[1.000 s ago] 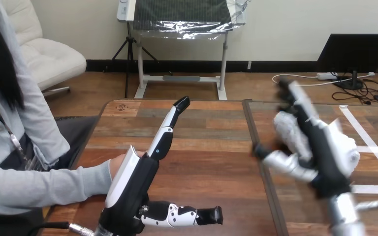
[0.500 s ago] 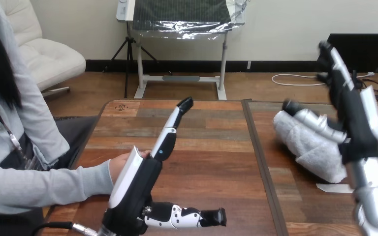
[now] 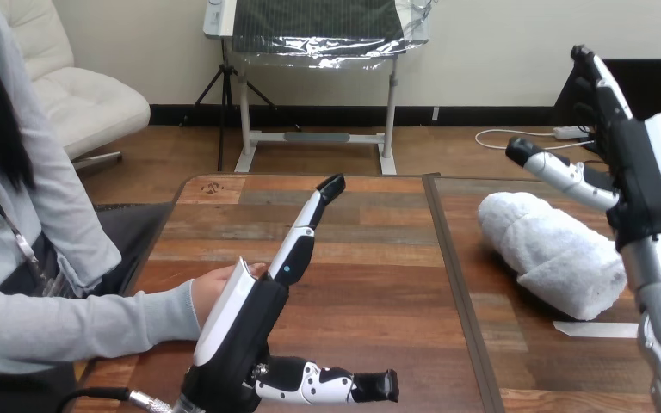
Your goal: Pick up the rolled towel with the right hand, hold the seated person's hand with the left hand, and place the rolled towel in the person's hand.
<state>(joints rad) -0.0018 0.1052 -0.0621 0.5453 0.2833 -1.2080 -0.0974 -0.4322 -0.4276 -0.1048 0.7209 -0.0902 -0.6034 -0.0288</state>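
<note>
Pick-up step: my right hand [image 3: 643, 181], fingers released, hangs above the white rolled terry towel [image 3: 551, 254]; next I lower and clench.

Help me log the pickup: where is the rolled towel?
Head view: the rolled towel lies on the table, right side, just below the raised right robot hand.

The wooden table [image 3: 353, 284] bears a rolled towel [image 3: 551, 249] at its right.

Rolled towel [image 3: 551, 251] on table [image 3: 379, 249], right; right hand [image 3: 641, 185] beside it. Left hand [image 3: 243, 331] beside person's hand [image 3: 213, 288].
</note>
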